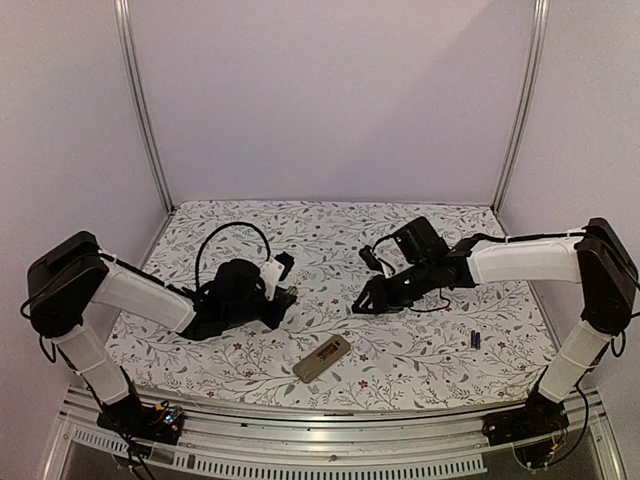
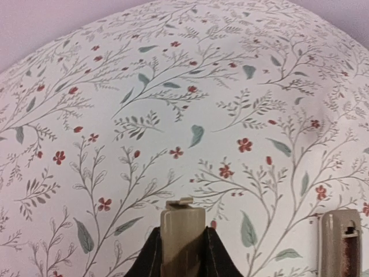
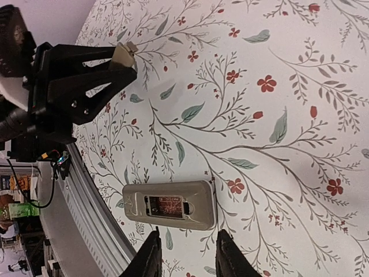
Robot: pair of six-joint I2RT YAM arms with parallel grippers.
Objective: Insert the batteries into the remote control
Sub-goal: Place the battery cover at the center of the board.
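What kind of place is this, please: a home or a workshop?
Most likely a laboratory robot cell, not a home. Aluminium posts frame bare pale walls, the left arm and right arm are bolted to a metal rail, and a floral cloth covers the work surface.

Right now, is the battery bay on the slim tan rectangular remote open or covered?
Open: the remote lies back-up, dark recess exposed; the left gripper pinches the small tan cover panel.

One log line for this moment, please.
left gripper: shut on cover panel | right gripper: open, empty, near remote control | remote control: recess uncovered | battery: on table
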